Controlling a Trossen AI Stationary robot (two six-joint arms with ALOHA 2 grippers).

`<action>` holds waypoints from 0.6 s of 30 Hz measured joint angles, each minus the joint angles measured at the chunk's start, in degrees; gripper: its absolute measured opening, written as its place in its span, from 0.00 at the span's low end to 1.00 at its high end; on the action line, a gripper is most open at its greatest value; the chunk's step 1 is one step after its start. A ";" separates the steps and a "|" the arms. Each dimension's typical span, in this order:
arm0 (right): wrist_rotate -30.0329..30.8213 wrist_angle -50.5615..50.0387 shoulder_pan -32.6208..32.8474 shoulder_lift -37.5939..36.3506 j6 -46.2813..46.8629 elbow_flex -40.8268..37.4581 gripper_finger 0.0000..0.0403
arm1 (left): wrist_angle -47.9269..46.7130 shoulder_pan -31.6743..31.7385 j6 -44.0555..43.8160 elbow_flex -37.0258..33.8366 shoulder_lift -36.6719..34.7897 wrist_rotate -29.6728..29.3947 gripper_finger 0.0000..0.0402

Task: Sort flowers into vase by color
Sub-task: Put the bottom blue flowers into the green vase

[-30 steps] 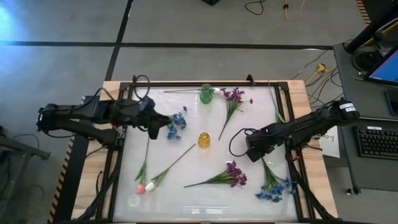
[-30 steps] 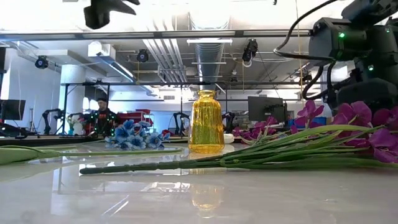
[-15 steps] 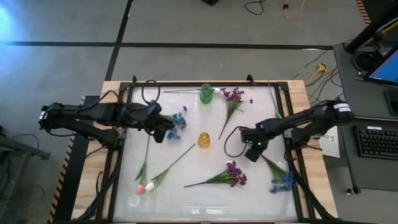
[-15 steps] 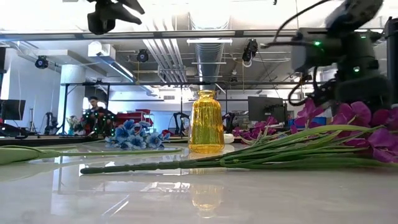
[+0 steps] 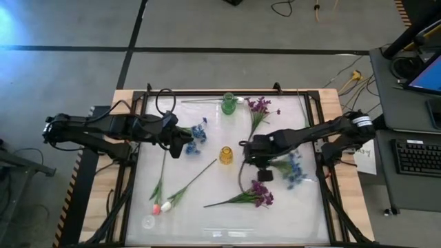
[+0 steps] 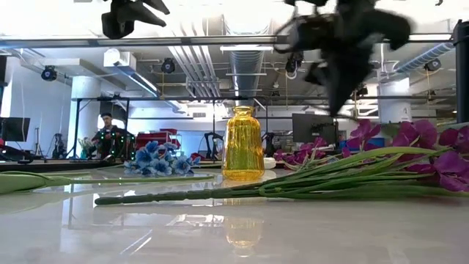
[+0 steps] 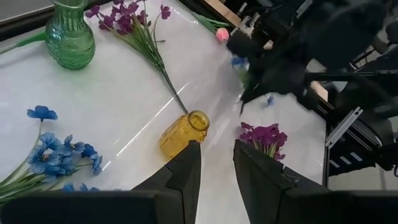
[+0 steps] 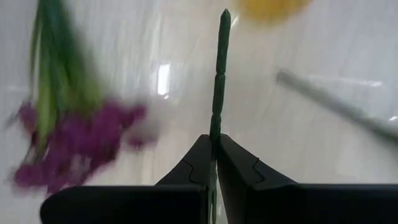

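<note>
My right gripper point(image 5: 257, 157) hangs over the table's middle, just right of the yellow vase point(image 5: 226, 154), and is shut on a blue flower sprig point(image 5: 293, 169). My left gripper point(image 7: 216, 165) hovers open at mid-left beside another blue sprig point(image 5: 198, 131), which lies flat, and nothing is between its fingers. A green vase point(image 5: 229, 103) stands upright at the far edge. Purple flowers point(image 5: 258, 107) lie beside it. A second purple bunch point(image 5: 259, 193) and pink and white buds point(image 5: 160, 205) lie near the front. My right gripper pinches the blue sprig's green stem point(image 8: 215, 121) between its two fingers. The fingers slant down from above and lie along the stem, whose bare end point(image 8: 224, 18) sticks out past the fingertips. The blossoms trail toward the table's right, above the tabletop.
A long green stem point(image 5: 200, 172) runs from the tulip buds toward the yellow vase. Black frame rails point(image 5: 313, 124) border the white tabletop. The low view shows a person point(image 6: 110, 136) in the room beyond the table.
My right gripper has risen from the table's near right and gone left toward the yellow vase, rolling its wrist. The blue sprig has come with it, lifted off the table, its blossoms now farther from the near edge.
</note>
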 joint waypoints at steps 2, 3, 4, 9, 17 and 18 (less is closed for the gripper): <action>0.41 -0.35 0.25 2.75 -4.75 2.37 0.03 | 0.06 0.00 -0.60 -0.09 0.05 0.08 0.21; 0.47 -1.05 0.54 3.98 -8.11 3.45 0.03 | -0.02 -0.05 -0.89 -0.13 0.05 0.21 0.21; 0.49 -1.53 0.86 5.20 -11.37 4.72 0.03 | 0.05 -0.17 -1.01 -0.13 0.05 0.22 0.21; 0.73 -9.53 2.48 11.40 -27.90 8.27 0.03 | 0.06 -1.26 -1.01 -0.13 -0.20 0.37 0.21; -0.34 -13.28 2.69 13.70 -32.39 8.80 0.09 | -0.10 -1.88 0.51 -0.17 -0.26 0.38 0.21; -0.36 -13.50 2.69 13.36 -30.39 8.82 0.12 | -0.10 -1.88 0.70 -0.17 -0.26 0.39 0.21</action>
